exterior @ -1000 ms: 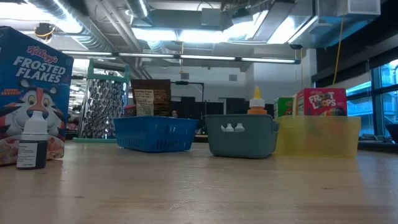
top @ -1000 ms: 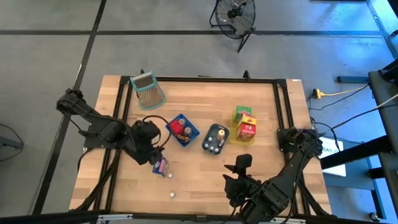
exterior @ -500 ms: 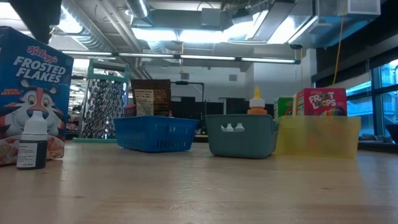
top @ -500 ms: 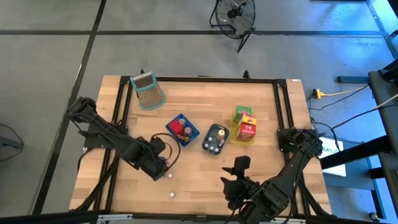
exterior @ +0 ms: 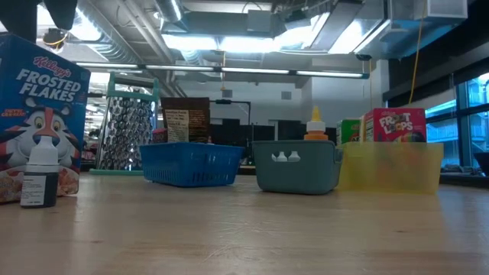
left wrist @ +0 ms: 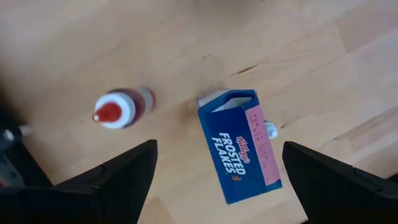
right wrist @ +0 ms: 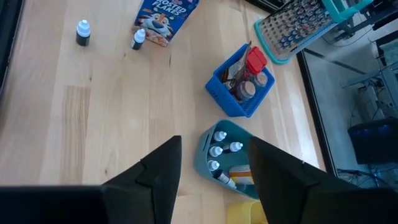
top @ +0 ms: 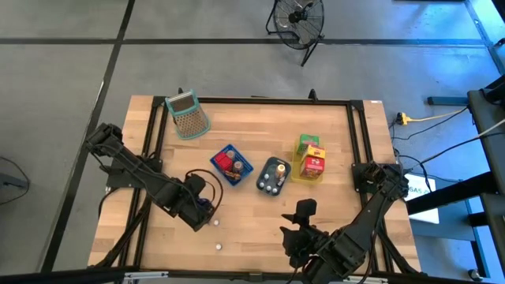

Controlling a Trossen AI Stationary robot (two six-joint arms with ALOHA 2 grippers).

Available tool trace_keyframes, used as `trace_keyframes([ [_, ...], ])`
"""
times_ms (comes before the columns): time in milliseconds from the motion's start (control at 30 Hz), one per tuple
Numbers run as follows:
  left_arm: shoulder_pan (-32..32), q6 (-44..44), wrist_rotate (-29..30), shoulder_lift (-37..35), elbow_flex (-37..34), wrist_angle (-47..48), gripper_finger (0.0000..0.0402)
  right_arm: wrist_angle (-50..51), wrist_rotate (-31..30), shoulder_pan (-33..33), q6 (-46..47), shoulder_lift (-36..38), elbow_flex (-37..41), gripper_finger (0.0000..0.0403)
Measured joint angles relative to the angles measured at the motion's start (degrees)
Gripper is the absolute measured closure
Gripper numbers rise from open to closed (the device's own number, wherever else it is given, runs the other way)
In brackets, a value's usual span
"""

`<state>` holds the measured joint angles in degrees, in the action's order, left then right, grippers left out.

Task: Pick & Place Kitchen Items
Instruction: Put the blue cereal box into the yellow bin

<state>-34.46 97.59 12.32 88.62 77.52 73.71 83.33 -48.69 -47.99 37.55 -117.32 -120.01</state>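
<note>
A: Counter [top: 252, 229]: pale wood planks, smooth, matt, visible grain. Frosted Flakes box [left wrist: 239, 146]: printed card, slightly glossy.

B: Blue basket [exterior: 191, 164], grey basket [exterior: 296, 166]: moulded plastic, the blue one perforated. Yellow tray [exterior: 393, 168]: translucent plastic. Grater [exterior: 128, 131]: shiny punched metal in a teal plastic frame. Dropper bottle [exterior: 40, 177]: plastic, paper label.

Blue cereal box [exterior: 40, 114]: "Kellogg's FROSTED FLAKES", also legible in the left wrist view [left wrist: 239, 146]. Red box [exterior: 393, 125] in yellow tray [exterior: 391, 168]: "FROOT LOOPS". Brown packet's [exterior: 185, 120] label unreadable.
</note>
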Motion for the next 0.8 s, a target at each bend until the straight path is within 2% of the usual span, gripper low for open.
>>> trace_keyframes([
  [800, -1.5, 10.7, -0.4, 0.7, 0.0, -0.9, 0.006, -0.3, 0.0, 0.0, -0.9, 0.0, 0.0, 0.0217],
])
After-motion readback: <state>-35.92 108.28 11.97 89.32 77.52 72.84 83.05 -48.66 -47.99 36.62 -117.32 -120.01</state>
